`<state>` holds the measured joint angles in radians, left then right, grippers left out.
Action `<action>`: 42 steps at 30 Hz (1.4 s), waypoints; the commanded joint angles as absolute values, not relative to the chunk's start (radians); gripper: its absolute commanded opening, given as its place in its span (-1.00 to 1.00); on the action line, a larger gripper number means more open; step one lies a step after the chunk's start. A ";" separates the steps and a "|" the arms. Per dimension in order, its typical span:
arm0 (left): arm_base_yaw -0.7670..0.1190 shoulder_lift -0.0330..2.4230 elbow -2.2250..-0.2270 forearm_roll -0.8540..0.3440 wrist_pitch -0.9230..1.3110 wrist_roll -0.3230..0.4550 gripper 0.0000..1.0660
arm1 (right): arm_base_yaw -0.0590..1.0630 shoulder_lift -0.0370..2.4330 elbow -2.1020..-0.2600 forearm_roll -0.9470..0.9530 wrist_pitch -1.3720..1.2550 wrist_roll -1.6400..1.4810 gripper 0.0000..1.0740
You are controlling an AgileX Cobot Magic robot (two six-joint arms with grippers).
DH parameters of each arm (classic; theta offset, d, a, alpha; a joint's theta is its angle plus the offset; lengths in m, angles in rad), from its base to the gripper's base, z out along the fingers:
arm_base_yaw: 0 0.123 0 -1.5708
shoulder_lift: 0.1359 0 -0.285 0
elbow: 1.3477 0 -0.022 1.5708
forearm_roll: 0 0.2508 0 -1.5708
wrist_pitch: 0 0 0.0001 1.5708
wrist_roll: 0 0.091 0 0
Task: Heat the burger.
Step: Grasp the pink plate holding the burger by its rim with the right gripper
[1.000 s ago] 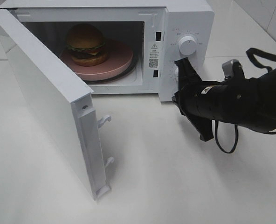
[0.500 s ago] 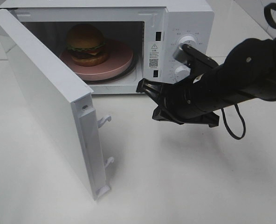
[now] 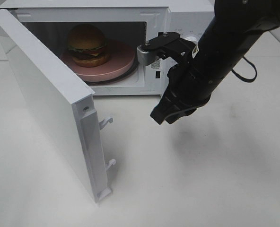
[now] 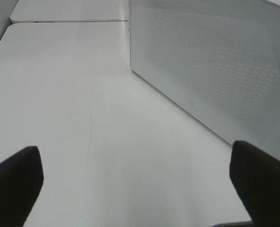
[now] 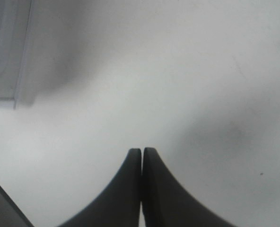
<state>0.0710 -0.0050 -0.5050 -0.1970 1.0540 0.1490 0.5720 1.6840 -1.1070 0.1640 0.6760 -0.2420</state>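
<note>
The burger (image 3: 87, 44) sits on a round pink plate (image 3: 116, 64) inside the white microwave (image 3: 178, 28). The microwave door (image 3: 50, 101) hangs wide open to the left. My right gripper (image 3: 160, 117) is shut and empty, pointing down above the table in front of the microwave's right half; in the right wrist view its fingertips (image 5: 141, 152) press together over bare table. My left gripper (image 4: 135, 175) is open and empty beside the outer face of the door (image 4: 211, 61); it is out of the high view.
The right arm (image 3: 220, 52) covers the microwave's control panel. White table (image 3: 201, 179) stretches in front of the microwave. Two door latch hooks (image 3: 106, 122) stick out from the door's edge.
My right arm has swung up and left, from beside the control knobs to in front of the panel, its gripper now pointing down. Burger, plate and door have not moved.
</note>
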 commanded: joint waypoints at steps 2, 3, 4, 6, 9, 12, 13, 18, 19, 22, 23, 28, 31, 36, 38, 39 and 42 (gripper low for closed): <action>0.073 -0.025 -0.501 -0.204 1.041 0.148 0.87 | 0.574 1.674 -1.155 0.102 0.780 -0.499 -0.97; 0.073 -0.025 -0.501 -0.204 1.041 0.148 0.87 | 0.574 1.674 -1.166 0.099 0.798 -0.613 -0.97; 0.073 -0.025 -0.501 -0.204 1.041 0.148 0.87 | 0.574 1.674 -1.166 0.099 0.798 -0.613 -0.97; 0.073 -0.025 -0.501 -0.204 1.041 0.148 0.87 | 0.574 1.674 -1.170 0.076 0.793 -0.798 -0.95; 0.073 -0.025 -0.501 -0.204 1.041 0.148 0.87 | 0.574 1.674 -1.170 0.066 0.787 -0.848 -0.94; 0.073 -0.025 -0.501 -0.204 1.041 0.148 0.87 | 0.574 1.674 -1.170 0.024 0.760 -1.069 -0.90; 0.073 -0.025 -0.501 -0.204 1.041 0.148 0.87 | 0.574 1.674 -1.170 0.013 0.760 -1.107 -0.88; 0.073 -0.025 -0.501 -0.204 1.041 0.148 0.87 | 0.574 1.674 -1.170 -0.045 0.741 -1.233 -0.73; 0.073 -0.025 -0.501 -0.204 1.041 0.148 0.87 | 0.574 1.674 -1.170 -0.053 0.731 -1.235 -0.68; 0.073 -0.025 -0.501 -0.204 1.041 0.148 0.87 | 0.575 1.674 -1.170 -0.071 0.697 -1.226 -0.45; 0.073 -0.025 -0.501 -0.204 1.041 0.148 0.87 | 0.575 1.674 -1.170 -0.071 0.697 -1.226 -0.45; 0.073 -0.025 -0.501 -0.204 1.041 0.148 0.87 | 0.575 1.674 -1.170 -0.080 0.652 -1.151 0.60; 0.073 -0.025 -0.501 -0.204 1.041 0.148 0.87 | 0.577 1.679 -1.170 -0.080 0.602 -1.120 0.90; 0.073 -0.025 -0.501 -0.204 1.041 0.148 0.87 | 0.577 1.680 -1.170 -0.080 0.534 -1.114 0.90; 0.073 -0.025 -0.501 -0.204 1.041 0.148 0.87 | 0.588 1.680 -1.170 -0.086 0.510 -1.114 0.89; 0.073 -0.025 -0.501 -0.204 1.041 0.148 0.87 | 0.592 1.680 -1.170 -0.100 0.501 -1.114 0.88; 0.073 -0.025 -0.501 -0.204 1.041 0.148 0.87 | 0.610 1.685 -1.170 -0.121 0.475 -1.107 0.88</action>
